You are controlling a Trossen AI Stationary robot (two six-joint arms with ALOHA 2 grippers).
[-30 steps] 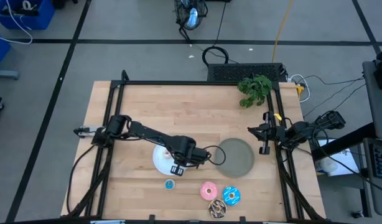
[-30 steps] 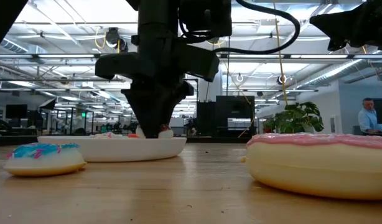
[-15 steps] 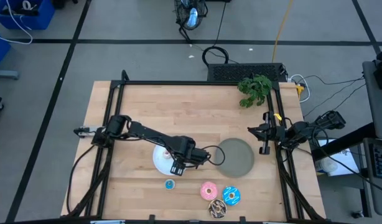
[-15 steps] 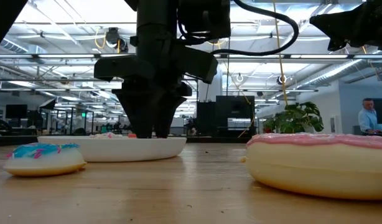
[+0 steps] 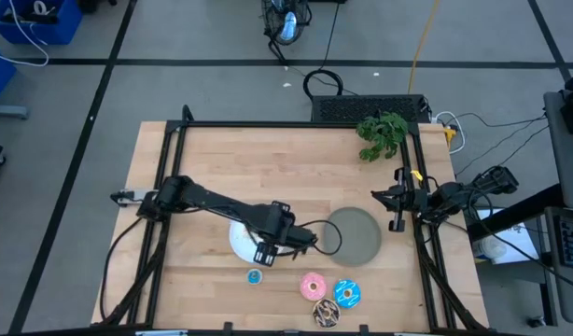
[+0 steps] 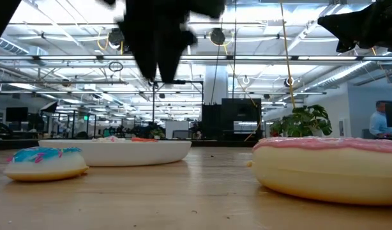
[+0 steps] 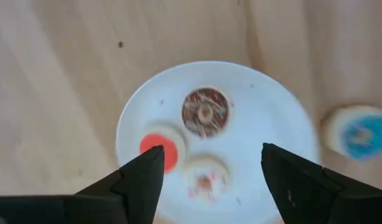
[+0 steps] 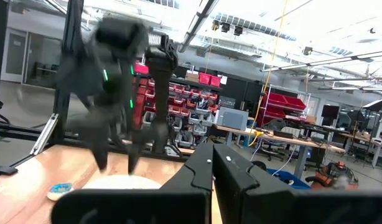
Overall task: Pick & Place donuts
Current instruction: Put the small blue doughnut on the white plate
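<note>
Three tiny donuts lie on the white plate (image 7: 265, 106): brown (image 7: 206, 112), red (image 7: 161, 147) and pink-white (image 7: 204, 176). The tiny blue donut (image 5: 255, 276) sits on the table by the plate's near side. Near the table's front edge lie the larger pink donut (image 5: 313, 285), blue donut (image 5: 347, 293) and brown donut (image 5: 326, 313). My left gripper (image 7: 209, 186) hovers open above the white plate (image 5: 240, 238), raised well clear of it and touching nothing. My right gripper (image 8: 214, 165) waits shut at the table's right edge (image 5: 398, 199).
A grey plate (image 5: 354, 235) sits right of the white one, with the left arm's cable looping over its left rim. A green plant (image 5: 382, 133) stands at the far right corner. Bare wood spreads across the far half of the table (image 5: 268, 159).
My left gripper stood down in the white plate with a tiny donut between its fingers. It spread its fingers, then rose straight up out of the plate. The red donut stays lying on the plate.
</note>
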